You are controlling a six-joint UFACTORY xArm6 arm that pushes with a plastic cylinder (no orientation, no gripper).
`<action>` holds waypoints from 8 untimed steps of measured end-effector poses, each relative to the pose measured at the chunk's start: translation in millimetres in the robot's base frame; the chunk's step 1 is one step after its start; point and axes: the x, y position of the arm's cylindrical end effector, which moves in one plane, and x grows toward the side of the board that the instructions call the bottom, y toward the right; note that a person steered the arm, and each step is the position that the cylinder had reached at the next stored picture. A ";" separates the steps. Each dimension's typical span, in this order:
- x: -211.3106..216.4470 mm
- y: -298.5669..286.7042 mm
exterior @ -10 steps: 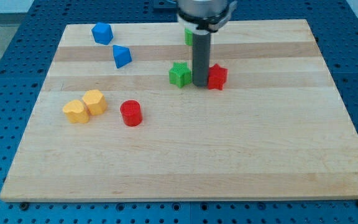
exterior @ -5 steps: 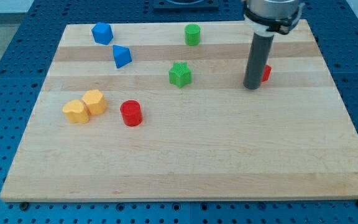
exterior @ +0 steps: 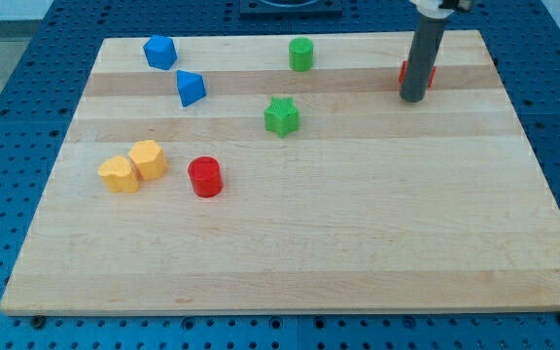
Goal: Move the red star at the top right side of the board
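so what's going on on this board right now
A robot arm's dark rod is pushing a small red star block across a pale wooden board. My tip sits against the star's lower left side as seen here, and the rod hides most of the block. The star is now near the view's top right corner. The green star, green cylinder, two blue blocks, two yellow blocks and red cylinder lie apart from the tip.

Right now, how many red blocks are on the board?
2. The red cylinder sits left of centre, beside the yellow blocks. The red star is at the top right, mostly hidden behind my tip.
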 end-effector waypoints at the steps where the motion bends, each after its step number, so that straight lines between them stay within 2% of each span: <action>1: -9.4 0.8; 4: -41.0 40.8; 8: -49.1 44.5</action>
